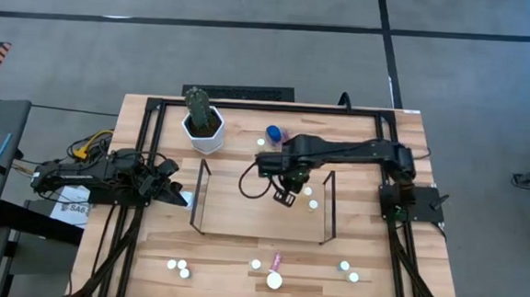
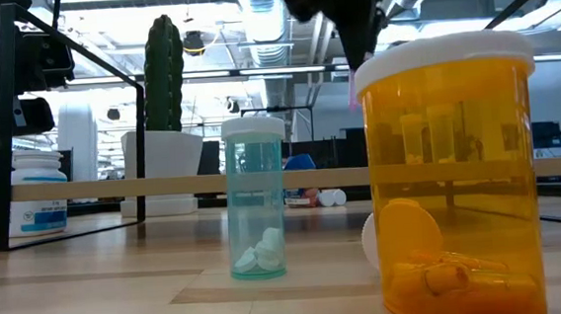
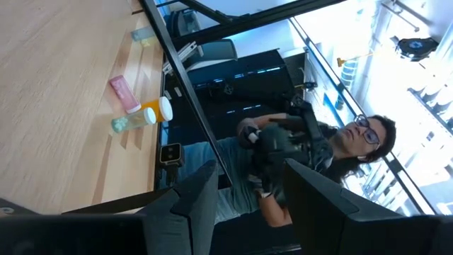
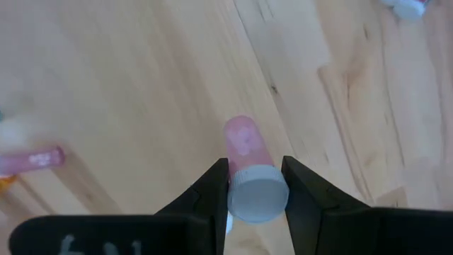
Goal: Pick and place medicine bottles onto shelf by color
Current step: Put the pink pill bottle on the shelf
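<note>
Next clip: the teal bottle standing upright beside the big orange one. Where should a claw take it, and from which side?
Probably across the white cap of the teal bottle, coming straight down from above. It stands upright, narrow and round, its top free; the orange bottle close beside it would crowd a sideways approach.

Two dark jointed arms (black cables trailing) — blunt black fingers (image 4: 212, 195).
</note>
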You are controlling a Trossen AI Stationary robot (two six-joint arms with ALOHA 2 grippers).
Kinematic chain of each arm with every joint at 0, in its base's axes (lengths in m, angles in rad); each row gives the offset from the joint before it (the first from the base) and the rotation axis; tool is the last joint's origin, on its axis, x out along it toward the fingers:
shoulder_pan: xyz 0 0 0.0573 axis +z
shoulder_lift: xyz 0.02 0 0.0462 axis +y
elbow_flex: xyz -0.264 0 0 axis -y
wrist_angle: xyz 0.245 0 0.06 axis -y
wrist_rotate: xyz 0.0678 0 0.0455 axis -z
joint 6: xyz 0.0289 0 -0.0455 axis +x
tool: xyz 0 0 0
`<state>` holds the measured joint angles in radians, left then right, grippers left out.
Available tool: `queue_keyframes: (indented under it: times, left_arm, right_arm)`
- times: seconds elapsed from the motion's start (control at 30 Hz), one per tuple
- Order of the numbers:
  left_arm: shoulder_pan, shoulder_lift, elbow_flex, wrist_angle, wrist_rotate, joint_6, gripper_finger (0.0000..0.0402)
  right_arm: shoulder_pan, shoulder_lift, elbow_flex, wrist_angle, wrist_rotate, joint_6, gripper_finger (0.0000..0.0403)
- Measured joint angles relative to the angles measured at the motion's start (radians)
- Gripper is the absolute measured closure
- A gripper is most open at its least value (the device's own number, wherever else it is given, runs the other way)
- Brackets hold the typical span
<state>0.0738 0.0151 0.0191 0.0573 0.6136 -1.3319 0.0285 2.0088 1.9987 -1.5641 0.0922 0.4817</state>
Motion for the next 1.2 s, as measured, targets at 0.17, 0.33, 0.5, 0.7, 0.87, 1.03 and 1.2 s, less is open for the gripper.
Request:
queue_keyframes:
  times: [0.17, 0.33, 0.5, 0.7, 0.87, 1.03, 1.2]
  left_arm:
    - [0.000, 0.000, 0.000, 0.000, 0.000, 0.000, 0.0257]
    - [0.000, 0.000, 0.000, 0.000, 0.000, 0.000, 0.0257]
    - [0.000, 0.000, 0.000, 0.000, 0.000, 0.000, 0.0257]
    - [0.000, 0.000, 0.000, 0.000, 0.000, 0.000, 0.0257]
    - [0.000, 0.000, 0.000, 0.000, 0.000, 0.000, 0.0257]
    - [0.000, 0.000, 0.000, 0.000, 0.000, 0.000, 0.0257]
    - [0.000, 0.000, 0.000, 0.000, 0.000, 0.000, 0.0257]
  right_arm:
    - [-0.010, 0.055, -0.001, 0.001, -0.023, -0.018, 0.0284]
    - [-0.012, 0.102, -0.001, 0.020, -0.047, -0.019, 0.0284]
    - [-0.019, 0.139, -0.001, 0.045, -0.068, -0.004, 0.0284]
    - [-0.026, 0.138, -0.027, 0.100, -0.072, 0.023, 0.0284]
    - [-0.035, 0.139, -0.030, 0.133, -0.072, 0.023, 0.0284]
    - [-0.038, 0.140, -0.031, 0.169, -0.071, 0.021, 0.0284]
    - [-0.038, 0.140, -0.031, 0.202, -0.077, 0.016, 0.0284]
